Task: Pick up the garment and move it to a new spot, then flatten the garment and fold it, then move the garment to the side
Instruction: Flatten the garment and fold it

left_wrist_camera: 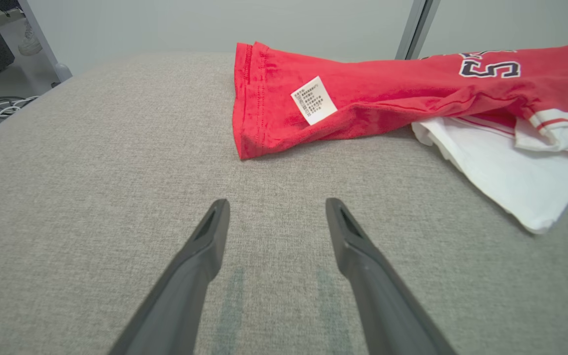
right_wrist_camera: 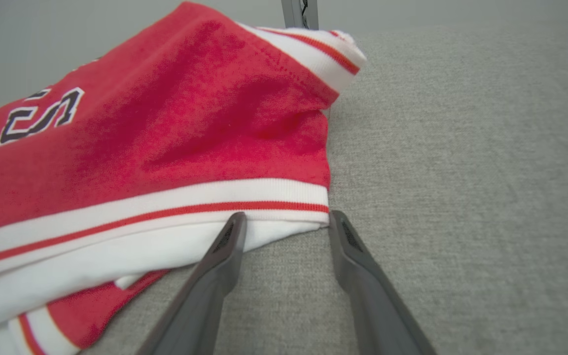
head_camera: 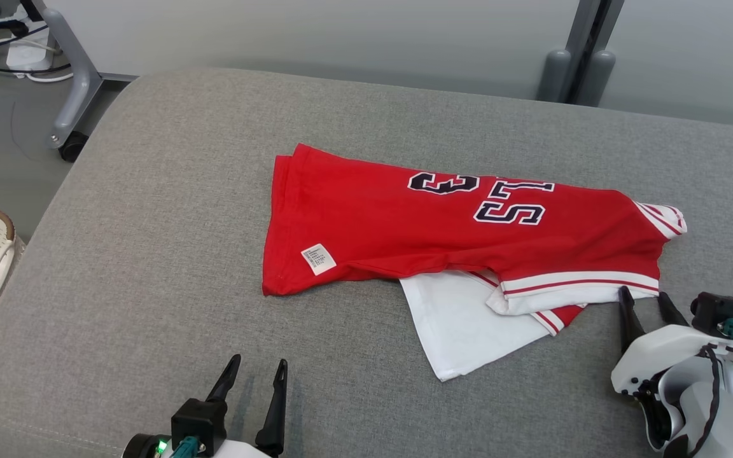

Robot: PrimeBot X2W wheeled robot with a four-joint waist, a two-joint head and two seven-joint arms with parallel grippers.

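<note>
The garment (head_camera: 404, 222) is soft matt red cloth, finely knit, with ribbed white trim (right_wrist_camera: 264, 191) and a smooth white label (head_camera: 319, 259). The counter (head_camera: 150, 254) is covered in coarse grey woven cloth, matt. The left gripper's (head_camera: 257, 364) fingers (left_wrist_camera: 200, 256) look like matt dark plastic; the right gripper's (head_camera: 643, 298) casing (head_camera: 659, 346) is glossy white plastic.

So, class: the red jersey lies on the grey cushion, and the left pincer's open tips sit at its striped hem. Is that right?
No: it is the right pincer at the striped hem, as the right wrist view shows; the rest stands.
</note>
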